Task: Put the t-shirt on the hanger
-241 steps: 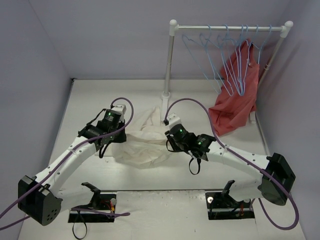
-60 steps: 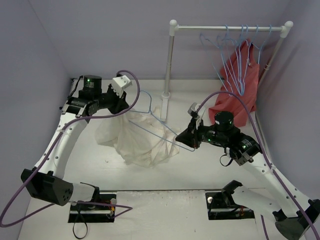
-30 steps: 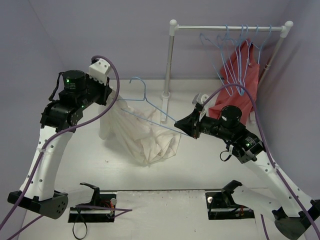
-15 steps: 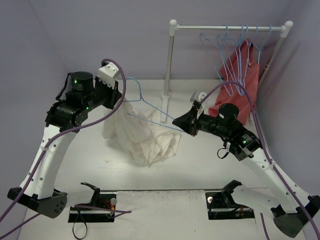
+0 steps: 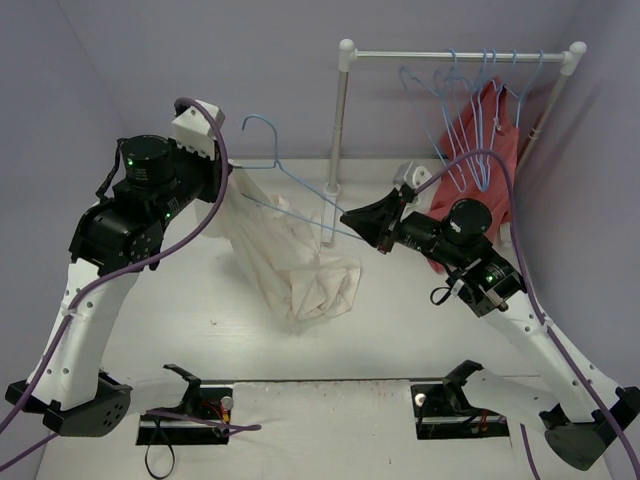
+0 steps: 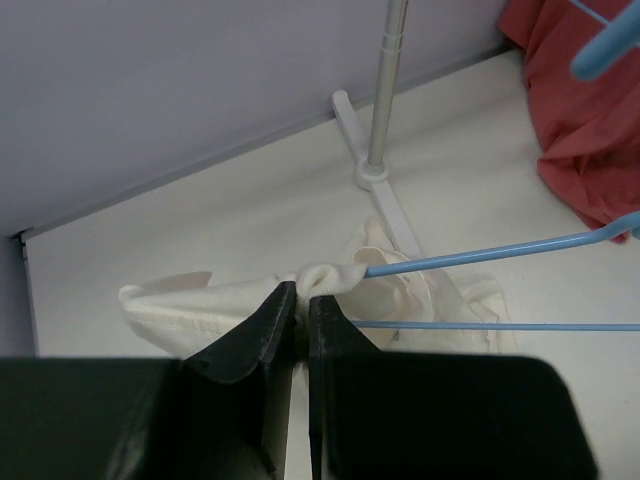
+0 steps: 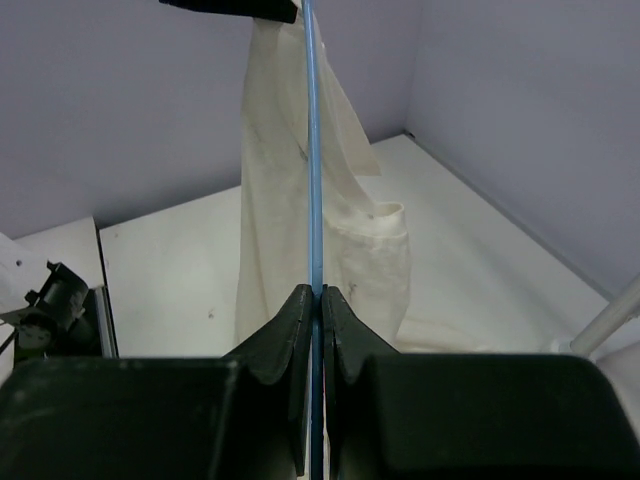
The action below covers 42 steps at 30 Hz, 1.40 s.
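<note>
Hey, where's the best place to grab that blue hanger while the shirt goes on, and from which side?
Grip the hanger on its straight wire bar at the bare end, coming from the right, away from the t-shirt. The wire is thin and straight there, so a pinch closes flat on it; the other end runs into bunched cloth. The right gripper holds it there.

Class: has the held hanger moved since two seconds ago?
Yes. The hanger has shifted up the image; its hook now sits midway up the rack post, not level with its foot.
</note>
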Each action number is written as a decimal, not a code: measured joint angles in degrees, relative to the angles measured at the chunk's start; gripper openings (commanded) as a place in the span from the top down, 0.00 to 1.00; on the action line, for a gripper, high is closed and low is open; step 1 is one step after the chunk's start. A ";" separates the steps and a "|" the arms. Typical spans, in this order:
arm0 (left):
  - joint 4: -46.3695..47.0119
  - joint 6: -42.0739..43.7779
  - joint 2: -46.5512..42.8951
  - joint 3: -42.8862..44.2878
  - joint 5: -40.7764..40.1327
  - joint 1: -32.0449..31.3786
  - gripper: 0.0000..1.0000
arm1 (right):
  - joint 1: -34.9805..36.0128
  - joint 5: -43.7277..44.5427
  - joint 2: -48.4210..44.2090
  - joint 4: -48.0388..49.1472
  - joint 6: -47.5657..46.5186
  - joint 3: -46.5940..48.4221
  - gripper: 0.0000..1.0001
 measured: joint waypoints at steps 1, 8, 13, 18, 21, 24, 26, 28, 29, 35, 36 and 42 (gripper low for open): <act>0.00 -0.28 0.02 0.57 0.14 0.00 0.97 | 0.08 0.02 0.01 1.07 0.54 -0.01 1.00; 0.38 -1.75 1.55 4.95 2.08 -4.58 0.97 | 0.09 -0.15 1.10 8.74 3.64 -1.75 1.00; 0.29 -3.62 2.44 7.32 2.76 -5.71 0.97 | 0.09 -0.40 2.55 14.48 5.63 -3.93 1.00; 0.29 -3.51 4.33 11.05 3.96 -5.82 0.97 | 0.12 -0.93 4.33 19.05 7.43 -4.02 1.00; 0.33 -2.93 5.13 12.80 5.44 -5.98 0.97 | 0.12 -1.00 5.03 21.11 7.96 -4.04 1.00; 0.41 -1.80 5.65 14.01 7.46 -6.07 0.97 | 0.12 -1.06 5.37 23.30 8.87 -4.51 1.00; 0.41 -0.98 5.99 14.60 8.57 -6.42 0.94 | 0.12 -1.06 5.66 24.96 9.38 -5.12 1.00; 0.42 -0.17 6.31 15.00 9.49 -6.82 0.90 | 0.12 -1.06 6.01 26.54 9.76 -5.81 1.00; 0.43 0.35 6.42 15.06 9.92 -7.01 0.87 | 0.12 -1.06 6.16 27.23 9.96 -6.10 1.00; 0.41 4.02 6.46 14.55 11.04 -7.61 0.55 | 0.12 -1.08 7.16 30.38 10.21 -6.86 1.00; 0.39 4.87 6.31 14.29 10.93 -7.67 0.49 | 0.12 -1.08 7.38 30.94 10.21 -6.84 1.00; 0.35 8.55 5.08 13.40 8.75 -7.91 0.43 | 0.12 -1.21 8.70 33.19 10.54 -6.86 1.00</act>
